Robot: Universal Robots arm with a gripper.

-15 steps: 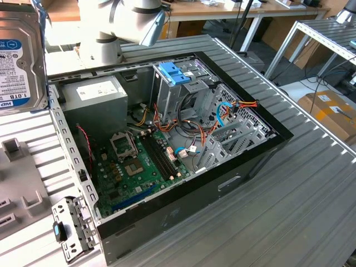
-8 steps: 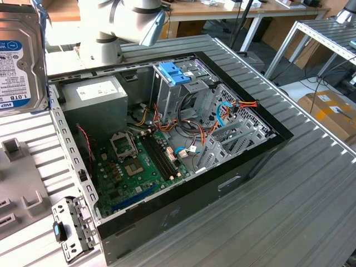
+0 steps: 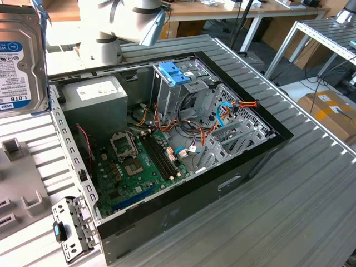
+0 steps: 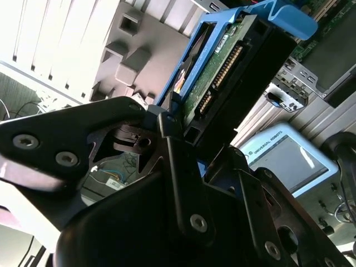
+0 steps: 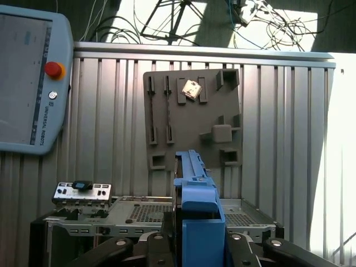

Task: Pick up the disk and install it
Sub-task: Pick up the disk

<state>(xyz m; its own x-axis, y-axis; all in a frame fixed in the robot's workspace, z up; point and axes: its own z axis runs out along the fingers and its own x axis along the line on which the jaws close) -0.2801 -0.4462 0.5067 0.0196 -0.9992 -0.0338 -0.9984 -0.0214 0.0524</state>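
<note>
One end of the disk (image 4: 233, 72) sits clamped between the gripper (image 4: 192, 139) fingers, so the claw is closed tight on it, blue rails (image 4: 281, 19) outward. In the exterior view the disk (image 3: 19, 61) hangs raised at the exterior view's left, well apart from the open computer case (image 3: 256, 161) and its drive cage (image 3: 167, 97). With such an end-only hold, the disk's free end could likely sag or twist, and a tilted rail might jam at the cage mouth or snag the loose cables (image 3: 245, 103).
</note>
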